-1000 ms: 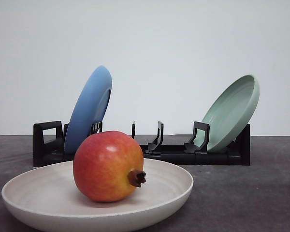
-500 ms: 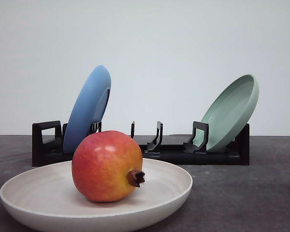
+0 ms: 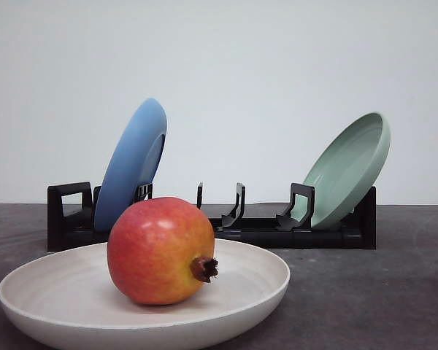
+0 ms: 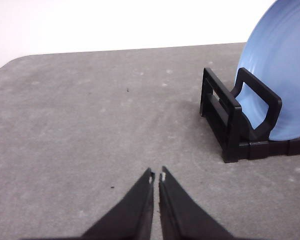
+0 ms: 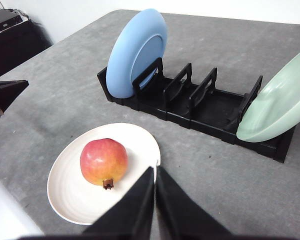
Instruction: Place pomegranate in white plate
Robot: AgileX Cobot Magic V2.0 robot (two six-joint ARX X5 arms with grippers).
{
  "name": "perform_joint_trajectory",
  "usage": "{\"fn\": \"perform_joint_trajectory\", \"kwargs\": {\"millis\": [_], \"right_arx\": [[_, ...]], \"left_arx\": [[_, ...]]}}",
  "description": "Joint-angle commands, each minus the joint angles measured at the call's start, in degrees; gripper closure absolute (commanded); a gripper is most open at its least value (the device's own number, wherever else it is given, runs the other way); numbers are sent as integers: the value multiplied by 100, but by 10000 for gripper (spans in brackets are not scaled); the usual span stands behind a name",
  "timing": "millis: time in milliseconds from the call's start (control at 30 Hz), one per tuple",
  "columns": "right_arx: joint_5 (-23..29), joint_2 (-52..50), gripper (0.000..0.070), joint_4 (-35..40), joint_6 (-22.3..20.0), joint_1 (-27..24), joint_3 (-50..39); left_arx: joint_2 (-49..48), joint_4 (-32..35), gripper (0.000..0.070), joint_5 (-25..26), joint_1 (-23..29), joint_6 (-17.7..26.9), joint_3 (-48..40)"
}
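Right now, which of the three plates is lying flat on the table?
The white plate, flat on the table with the pomegranate in it. The blue plate and pale green plate both stand on edge in the black rack.

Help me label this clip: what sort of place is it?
Probably a lab tabletop staged as a kitchen: bare grey table, blank white wall, black dish rack, and a pomegranate on a white plate.

The pomegranate [image 3: 160,250] is red with yellow-orange patches and a dark brown crown stub. The white plate [image 3: 255,281] under it is matte off-white. A black rack [image 3: 277,232] holds a blue plate [image 3: 130,166] and a pale green plate [image 3: 349,169]. The table [image 3: 372,292] is mottled dark grey. Both pincers, left [image 4: 156,176] and right [image 5: 155,171], are black.
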Motion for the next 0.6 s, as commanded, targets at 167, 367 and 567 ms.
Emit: {"fn": "perform_joint_trajectory", "kwargs": {"millis": [167,367,567], "right_arx": [[5,17,700,48,15,48,48],[7,17,700,48,15,48,48],[4,17,700,48,15,48,48]], "left_arx": [[-9,-9,700,-273,5,105,-76],[-9,-9,700,-293,5,175,-76],[-9,23,700,-284,5,138,-74]]}}
